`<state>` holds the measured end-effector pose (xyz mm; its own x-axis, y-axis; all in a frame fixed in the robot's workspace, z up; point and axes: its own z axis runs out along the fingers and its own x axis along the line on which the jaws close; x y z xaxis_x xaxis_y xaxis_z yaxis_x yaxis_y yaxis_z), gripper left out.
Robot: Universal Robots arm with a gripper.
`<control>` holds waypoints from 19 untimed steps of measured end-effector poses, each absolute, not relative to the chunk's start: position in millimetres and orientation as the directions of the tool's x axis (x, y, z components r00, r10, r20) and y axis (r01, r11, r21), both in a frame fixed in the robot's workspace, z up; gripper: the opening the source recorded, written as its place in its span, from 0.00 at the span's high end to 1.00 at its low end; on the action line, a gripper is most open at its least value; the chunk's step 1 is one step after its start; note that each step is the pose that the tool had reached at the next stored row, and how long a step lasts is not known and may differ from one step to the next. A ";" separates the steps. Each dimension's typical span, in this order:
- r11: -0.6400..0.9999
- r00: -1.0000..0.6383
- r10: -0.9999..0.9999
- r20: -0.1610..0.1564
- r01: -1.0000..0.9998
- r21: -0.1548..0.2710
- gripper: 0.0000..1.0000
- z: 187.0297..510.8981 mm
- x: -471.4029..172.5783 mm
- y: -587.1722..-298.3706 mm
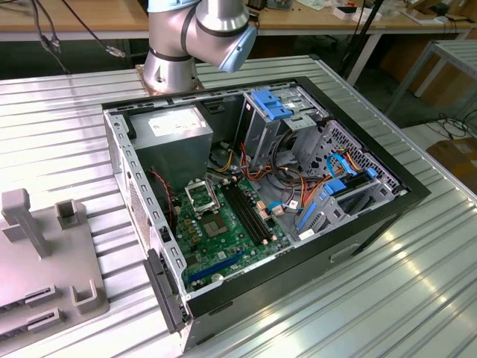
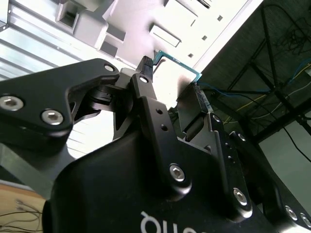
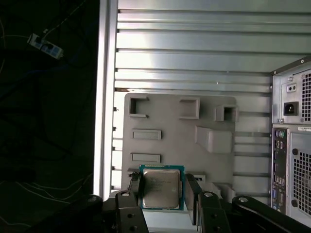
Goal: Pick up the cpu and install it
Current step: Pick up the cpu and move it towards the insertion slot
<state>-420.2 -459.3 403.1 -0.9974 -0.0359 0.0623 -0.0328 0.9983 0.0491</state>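
1. Closest to the lens, the gripper (image 3: 163, 191) (image 2: 171, 80) had its two black fingers (image 3: 192, 191) drawn in narrow on the cpu (image 3: 161, 187) (image 2: 176, 72), one on each of two opposite edges, in both wrist views.
2. The chip's other two edges stood free, with a teal rim showing round the silvery face in the first wrist view.
3. It showed against the near end of a grey tray (image 3: 180, 141) (image 1: 45, 261); how high it sat above the tray could not be told.
4. Bare slatted table (image 3: 194, 53) lay open beyond the tray, and the table's edge ran close along one side of it, with dark floor past that.
5. A computer case (image 3: 291, 145) (image 1: 261, 209) stood apart from the tray, its rear panel cut off by the frame.
6. In the exterior view the case lay open, and the socket (image 1: 200, 196) sat on the green board, hemmed in by a power supply (image 1: 175, 130), drive cages and cables.
7. The arm (image 1: 186, 45) rose behind the case and ran out of the picture.
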 end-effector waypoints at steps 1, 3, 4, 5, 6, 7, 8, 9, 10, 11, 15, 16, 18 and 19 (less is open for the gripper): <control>0.998 -0.997 -0.036 0.062 -0.033 0.049 0.55 403.1 -419.2 -459.2; 0.998 -0.997 -0.036 0.062 -0.033 0.049 0.55 403.1 -417.3 -459.3; 0.998 -0.997 -0.036 0.062 -0.033 0.049 0.55 403.0 -416.1 -459.2; 0.998 -0.997 -0.036 0.062 -0.033 0.049 0.55 403.1 -415.2 -459.2; 0.998 -0.997 -0.036 0.062 -0.033 0.049 0.55 403.1 -414.2 -459.3; 0.998 -0.997 -0.036 0.062 -0.033 0.049 0.55 403.1 -413.2 -459.3; 0.998 -0.997 -0.036 0.062 -0.033 0.049 0.55 403.1 -412.4 -459.3; 0.998 -0.997 -0.036 0.062 -0.033 0.049 0.55 403.1 -410.6 -459.3; 0.998 -0.997 -0.036 0.062 -0.033 0.049 0.55 403.1 -409.0 -459.2; 0.998 -0.997 -0.036 0.062 -0.033 0.049 0.55 403.1 -407.9 -459.3; 0.998 -0.997 -0.036 0.062 -0.033 0.049 0.55 403.1 -401.3 -459.3; 0.998 -0.997 -0.036 0.062 -0.033 0.049 0.55 403.0 -400.2 -459.3; 0.998 -0.997 -0.036 0.062 -0.033 0.049 0.55 403.1 -398.2 -459.3; 0.998 -0.997 -0.036 0.062 -0.033 0.049 0.55 403.1 -396.6 -459.3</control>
